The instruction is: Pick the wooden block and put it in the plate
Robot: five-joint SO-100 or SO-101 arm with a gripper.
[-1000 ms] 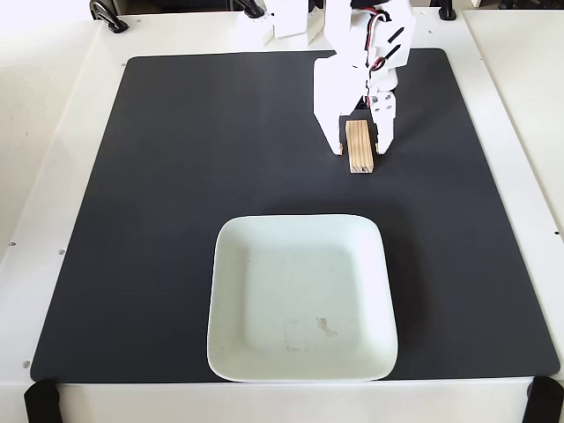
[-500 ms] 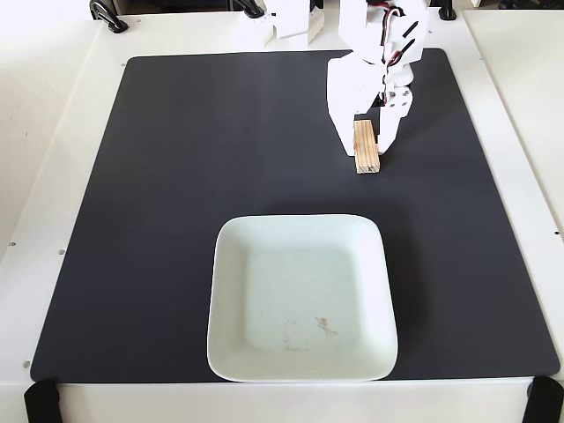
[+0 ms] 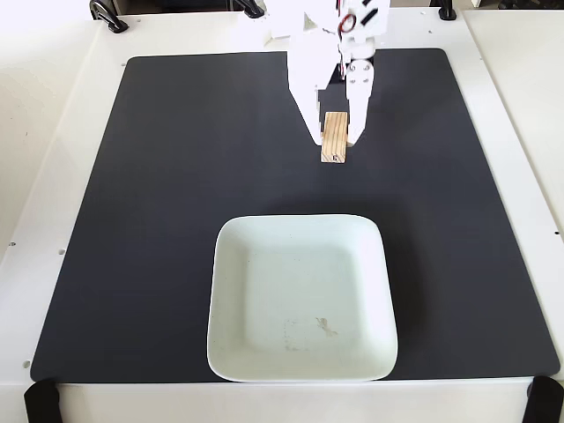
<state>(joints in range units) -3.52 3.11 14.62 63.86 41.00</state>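
Observation:
The wooden block (image 3: pixel 335 145) is a small tan bar with grain lines and a dark mark on its near end. It lies at the far middle of the black mat. My white gripper (image 3: pixel 335 139) reaches down from the far edge, with one finger against each long side of the block. The jaws look shut on it, and I cannot tell whether it is lifted off the mat. The plate (image 3: pixel 291 273) is a large pale mint-white square with rounded corners. It sits at the near middle of the mat, well in front of the block. A small brownish smudge marks its inside.
A black mat (image 3: pixel 159 220) covers most of the white table (image 3: pixel 53 176). Black clamps (image 3: pixel 107 14) hold the far table edge, and black straps (image 3: pixel 40 401) sit at the near corners. The arm's base (image 3: pixel 326 26) stands at the far middle.

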